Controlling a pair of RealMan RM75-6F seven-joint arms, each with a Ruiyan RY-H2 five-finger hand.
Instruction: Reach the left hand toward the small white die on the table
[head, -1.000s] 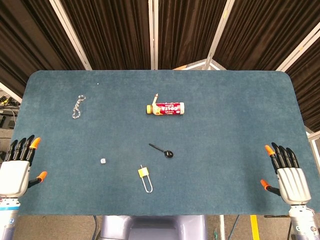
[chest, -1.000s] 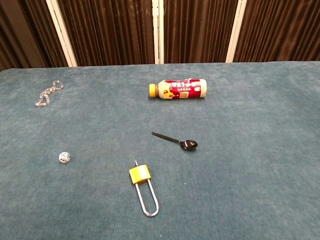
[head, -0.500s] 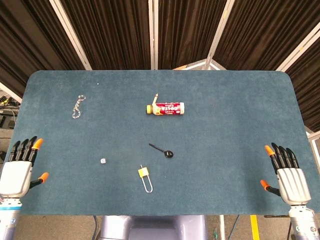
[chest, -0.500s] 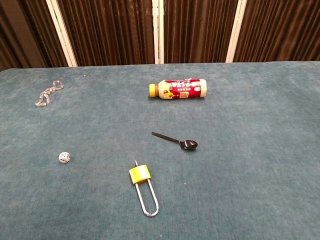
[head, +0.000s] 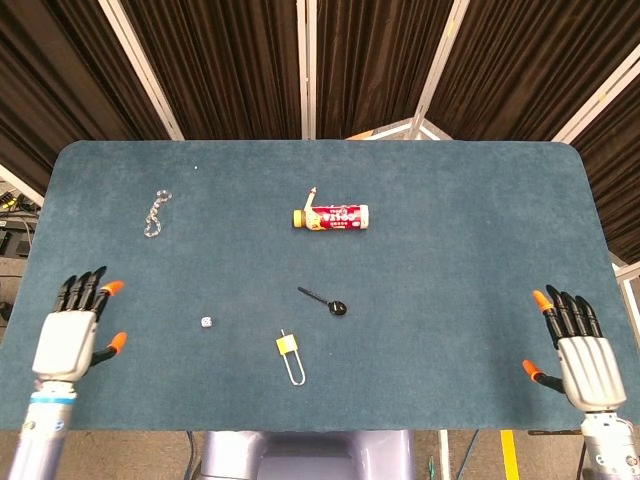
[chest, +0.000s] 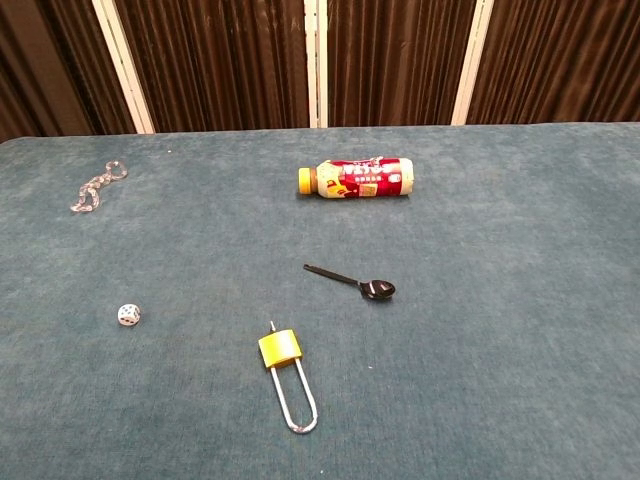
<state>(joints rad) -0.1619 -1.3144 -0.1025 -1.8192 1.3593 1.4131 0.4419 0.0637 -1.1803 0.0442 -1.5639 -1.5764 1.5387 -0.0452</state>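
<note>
While the reach is only at its start, the head view shows the left robot hand over the near left edge of the blue worktop, palm down, fingers spread and grasping nothing. The small white die lies well apart from it, further in toward the middle, with bare cloth between the two. A yellow padlock lies near the die on its far side from the hand, a black spoon lies beyond that, and a capped drink bottle rests on its side toward the back. A clear chain sits at the rear left. The right robot hand hangs at the near right edge, likewise spread and released.

From the chest view neither hand can be seen. The die sits alone on the left of the cloth, the padlock to its right and nearer the camera, the spoon and bottle further back, the chain at the far left.

I judge the next move to be a sideways travel across open cloth toward the die, stopping short of the padlock.
</note>
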